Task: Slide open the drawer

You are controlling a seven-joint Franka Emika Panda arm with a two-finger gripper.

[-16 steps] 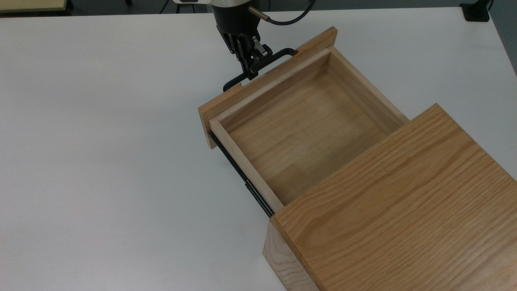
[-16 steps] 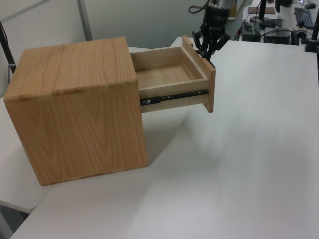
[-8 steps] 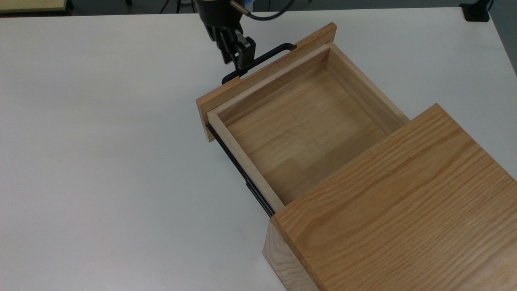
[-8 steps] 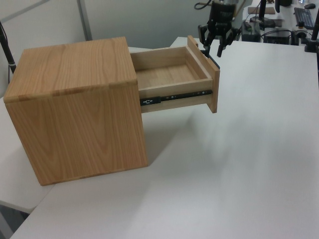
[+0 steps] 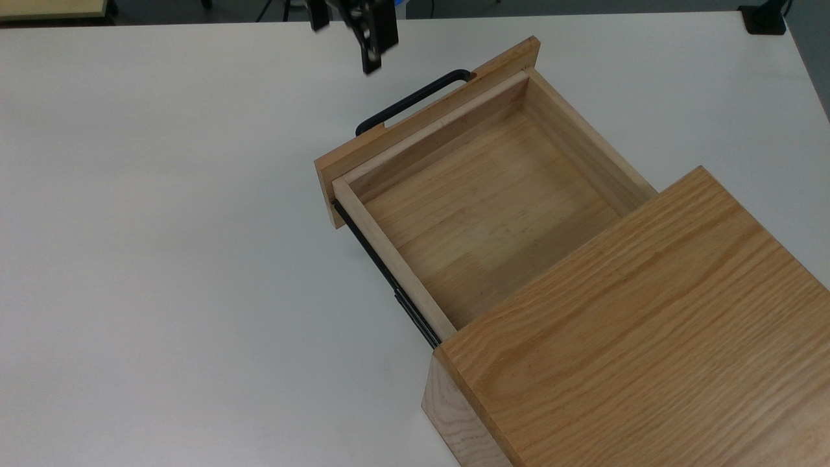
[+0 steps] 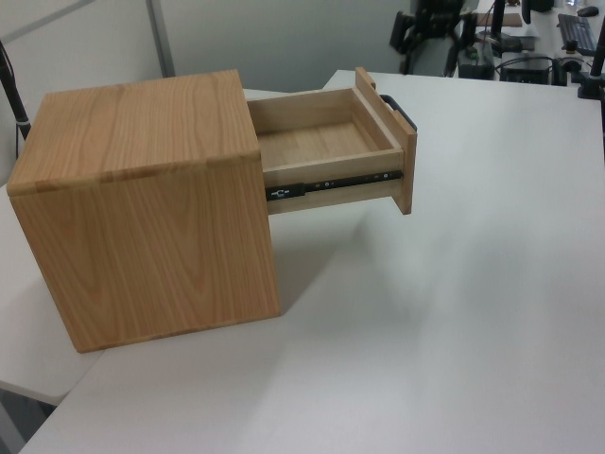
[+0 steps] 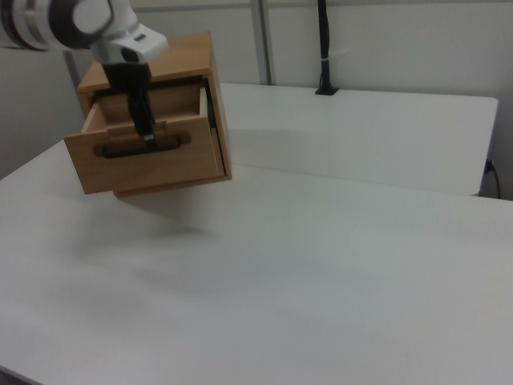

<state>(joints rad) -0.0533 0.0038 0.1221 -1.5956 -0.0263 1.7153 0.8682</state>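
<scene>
Top view: end effector clear of the drawer.

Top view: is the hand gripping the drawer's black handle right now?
No. The hand sits apart from the handle of the drawer, with bare white table between them.

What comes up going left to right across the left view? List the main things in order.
Casing box → open drawer, pulled out of the casing box toward the left view's right → black handle on its front panel → gripper, raised beyond the handle and apart from it → bare white table.
</scene>
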